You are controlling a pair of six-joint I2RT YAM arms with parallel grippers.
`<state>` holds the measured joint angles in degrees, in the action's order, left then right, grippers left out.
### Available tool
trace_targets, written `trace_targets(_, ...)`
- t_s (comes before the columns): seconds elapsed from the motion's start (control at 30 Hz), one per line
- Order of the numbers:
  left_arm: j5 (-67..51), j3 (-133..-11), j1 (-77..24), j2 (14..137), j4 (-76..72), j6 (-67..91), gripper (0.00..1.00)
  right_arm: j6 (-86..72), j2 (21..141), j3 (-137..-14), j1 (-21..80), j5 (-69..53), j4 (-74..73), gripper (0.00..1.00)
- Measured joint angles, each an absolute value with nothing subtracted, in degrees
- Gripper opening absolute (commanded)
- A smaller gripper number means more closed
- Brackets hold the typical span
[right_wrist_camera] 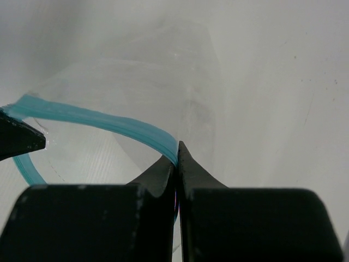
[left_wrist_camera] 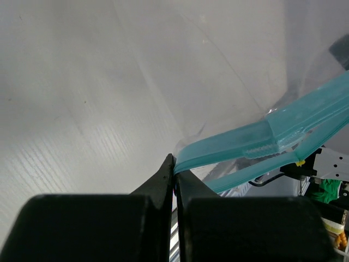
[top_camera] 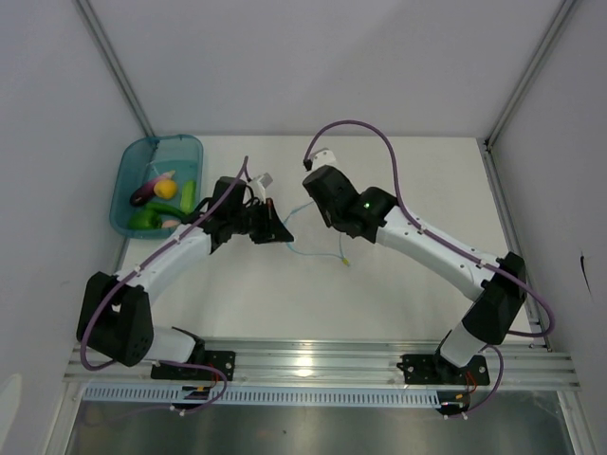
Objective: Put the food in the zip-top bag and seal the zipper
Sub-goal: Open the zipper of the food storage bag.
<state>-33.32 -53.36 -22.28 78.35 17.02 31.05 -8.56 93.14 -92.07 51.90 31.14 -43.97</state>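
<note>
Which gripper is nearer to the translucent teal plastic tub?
Left. The left gripper, shut on the clear bag's blue strip, is close to the tub; the right gripper grips that strip farther away.

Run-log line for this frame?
left gripper: shut on zipper | right gripper: shut on zipper | zip-top bag: mouth open | food: in teal tub
</note>
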Motion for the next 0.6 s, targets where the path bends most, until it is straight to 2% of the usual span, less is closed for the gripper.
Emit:
trace_targets(0.07,-33.04,-53.6,-22.35,78.81,17.28,30.76,0.04,-8.69,93.49,-91.31,51.94,30.74,-43.79,0.0)
trace_targets(0.1,-32.82,-53.78,-22.35,79.0,17.34,30.52,0.1,-8.86,93.76,-91.02,52.03,30.57,-43.75,0.0)
trace_targets(0.3,-30.59,-55.7,-22.35,79.4,18.02,29.41,0.19,-10.09,94.3,-88.58,52.05,29.45,-42.0,0.0)
trace_targets(0.37,-29.54,-56.55,-22.35,79.4,17.98,29.21,0.32,-10.81,94.28,-87.55,52.03,28.29,-40.73,0.0)
trace_targets(0.4,-28.75,-56.71,-22.37,79.18,17.67,29.02,0.42,-11.03,94.28,-86.91,51.96,27.46,-40.01,0.0)
trace_targets(0.47,-27.07,-56.45,-22.37,78.24,16.71,28.99,0.48,-11.75,94.28,-86.08,51.66,25.67,-39.48,0.0)
trace_targets(0.6,-23.51,-53.15,-22.37,72.2,13.67,29.04,0.5,-13.02,94.28,-85.84,51.31,22.94,-38.24,0.0)
